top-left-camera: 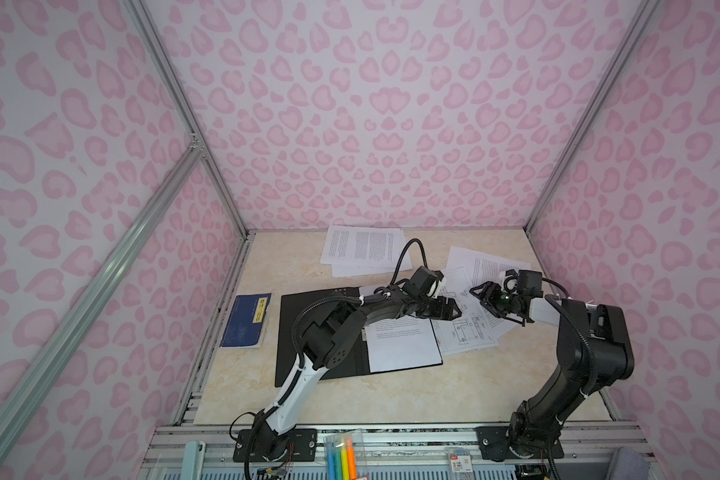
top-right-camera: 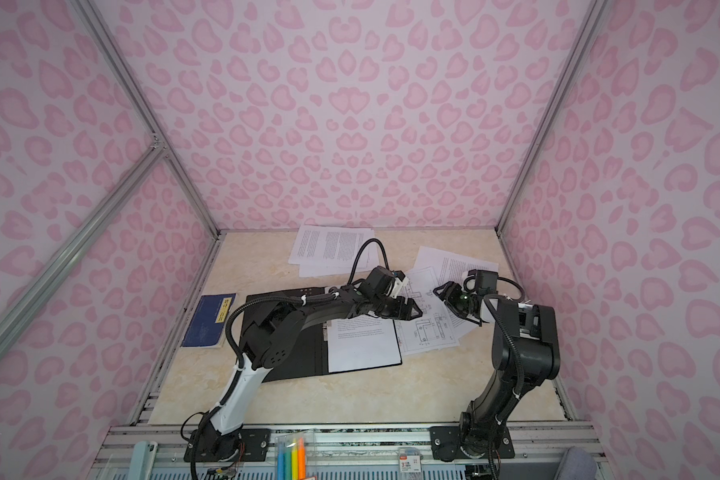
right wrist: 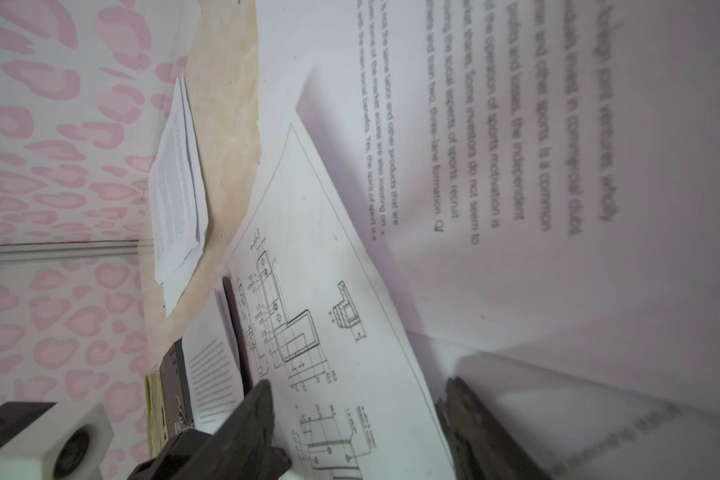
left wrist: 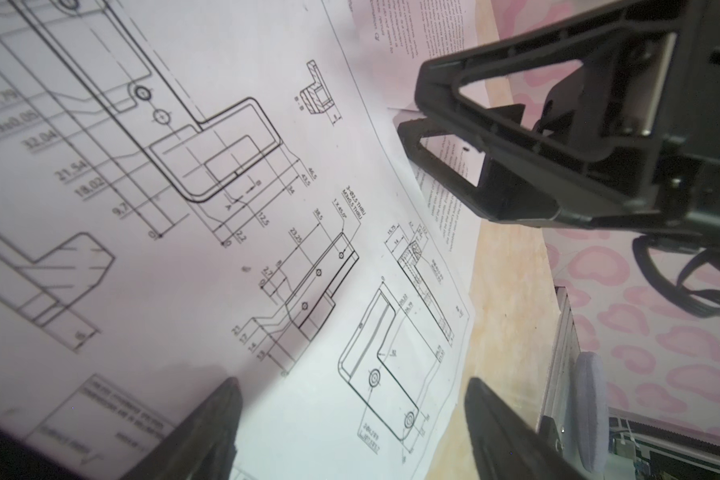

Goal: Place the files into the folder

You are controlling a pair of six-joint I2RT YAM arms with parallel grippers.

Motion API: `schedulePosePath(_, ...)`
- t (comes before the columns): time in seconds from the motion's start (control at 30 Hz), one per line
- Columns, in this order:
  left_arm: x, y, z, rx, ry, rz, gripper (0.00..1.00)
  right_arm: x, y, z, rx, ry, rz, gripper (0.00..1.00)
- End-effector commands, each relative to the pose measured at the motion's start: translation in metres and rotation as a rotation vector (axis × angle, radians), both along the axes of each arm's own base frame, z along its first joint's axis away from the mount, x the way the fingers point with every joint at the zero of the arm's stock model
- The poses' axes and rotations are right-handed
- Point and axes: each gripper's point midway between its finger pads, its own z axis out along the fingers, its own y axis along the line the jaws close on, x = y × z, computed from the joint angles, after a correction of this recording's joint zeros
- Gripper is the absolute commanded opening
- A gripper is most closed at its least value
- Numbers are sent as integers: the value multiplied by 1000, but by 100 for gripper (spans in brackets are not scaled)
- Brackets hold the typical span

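Observation:
The folder (top-left-camera: pixel 287 316) lies open at the table's middle, black inside up, and a printed text sheet (top-left-camera: pixel 404 345) rests on its right half. Right of it lie the loose files: line-drawing sheets (top-left-camera: pixel 466 332) overlapping text sheets (top-left-camera: pixel 491 266). More text sheets (top-left-camera: pixel 362 249) sit at the back. My left gripper (top-left-camera: pixel 454 305) hovers open, low over the drawing sheet (left wrist: pixel 267 208), nothing between its fingers. My right gripper (top-left-camera: pixel 481 293) faces it, open, its fingers standing either side of the drawing sheet's edge (right wrist: pixel 329 291). In the left wrist view the right gripper (left wrist: pixel 412 104) is tip-down on the papers.
A dark blue booklet (top-left-camera: pixel 246 320) with a yellow label lies left of the folder. Coloured markers (top-left-camera: pixel 341 457) and a small packet (top-left-camera: pixel 460 463) sit on the front rail. Pink patterned walls close in three sides, and an aluminium rail (left wrist: pixel 566 353) edges the table on the right.

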Motion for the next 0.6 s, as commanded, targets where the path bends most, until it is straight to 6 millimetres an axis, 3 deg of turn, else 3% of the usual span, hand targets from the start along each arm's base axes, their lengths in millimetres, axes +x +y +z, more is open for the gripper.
schedulePosePath(0.0, -13, 20, -28, 120, 76, 14, 86, -7, -2, -10, -90, 49, 30, 60)
schedulePosePath(0.27, -14, 19, -28, 114, 82, 9, 86, -10, 4, -13, -176, 65, 89, 49)
schedulePosePath(0.4, -15, 19, -29, 115, 85, 6, 86, -14, -6, -12, -286, 76, 76, 52)
schedulePosePath(0.57, -14, 20, -29, 117, 84, 3, 86, -12, 0, -9, -310, 58, 109, 54)
